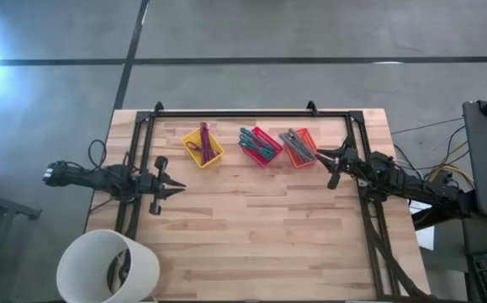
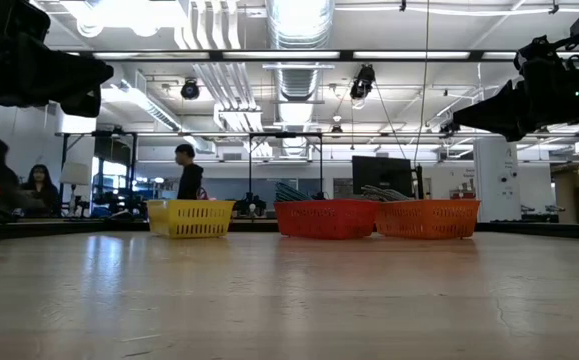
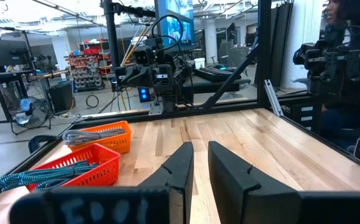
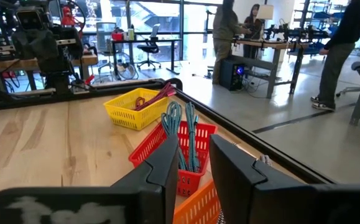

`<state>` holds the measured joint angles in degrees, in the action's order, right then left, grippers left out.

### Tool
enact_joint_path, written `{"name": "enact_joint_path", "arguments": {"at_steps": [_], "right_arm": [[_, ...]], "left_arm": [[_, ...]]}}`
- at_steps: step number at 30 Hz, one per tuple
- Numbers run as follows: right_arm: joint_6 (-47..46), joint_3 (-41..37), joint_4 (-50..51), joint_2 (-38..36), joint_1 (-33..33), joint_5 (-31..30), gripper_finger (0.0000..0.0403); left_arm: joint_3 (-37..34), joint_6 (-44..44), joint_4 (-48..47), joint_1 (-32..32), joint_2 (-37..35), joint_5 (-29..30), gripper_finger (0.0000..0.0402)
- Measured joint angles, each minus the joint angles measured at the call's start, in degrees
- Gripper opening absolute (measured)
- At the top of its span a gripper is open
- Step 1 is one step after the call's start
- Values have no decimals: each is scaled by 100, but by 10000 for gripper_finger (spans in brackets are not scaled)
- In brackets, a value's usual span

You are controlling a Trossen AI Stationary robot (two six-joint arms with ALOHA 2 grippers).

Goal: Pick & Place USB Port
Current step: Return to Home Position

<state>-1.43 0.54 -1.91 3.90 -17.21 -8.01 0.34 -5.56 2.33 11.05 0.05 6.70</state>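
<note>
Hovering clear of the table point(image 1: 251, 244), both grippers are seen unloaded. The right gripper point(image 4: 194, 142) is held raised at the right side of the table, just beside the orange bin point(image 2: 427, 218). Its fingers are parted by a narrow gap, and nothing is gripped or touched by them. The left gripper point(image 3: 199, 152) is held raised over the left part of the table, near the yellow bin point(image 2: 190, 218) and toward the front from it. Its fingers are likewise set a narrow gap apart, with nothing between them.

Three bins are counted, placed in one row along the back of the table: the yellow bin at the left, a red bin point(image 2: 324, 218) in the middle and the orange bin at the right. The red and orange bins are set just beside each other; the yellow bin stands apart. Two arms are counted, one per side. One white bucket point(image 1: 108, 268) is seen at the front left corner.

The black white USB cables point(image 3: 96, 132) are found inside the orange bin, laid as one loose bundle. They appear as thin grey-striped cords, partly raised above the rim. The number of cables in the bundle cannot be told. Teal cables point(image 3: 43, 175) are held in the red bin, and dark red cables point(image 1: 204, 139) in the yellow bin.
</note>
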Motion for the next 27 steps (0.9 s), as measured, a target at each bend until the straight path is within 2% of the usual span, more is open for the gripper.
{"name": "enact_joint_path", "arguments": {"at_steps": [12, 27], "right_arm": [[7, 0, 0, 1, 0, 2, 68], [-3, 0, 0, 1, 0, 2, 88]], "left_arm": [[0, 0, 0, 0, 1, 0, 55], [0, 0, 0, 1, -1, 0, 55]]}}
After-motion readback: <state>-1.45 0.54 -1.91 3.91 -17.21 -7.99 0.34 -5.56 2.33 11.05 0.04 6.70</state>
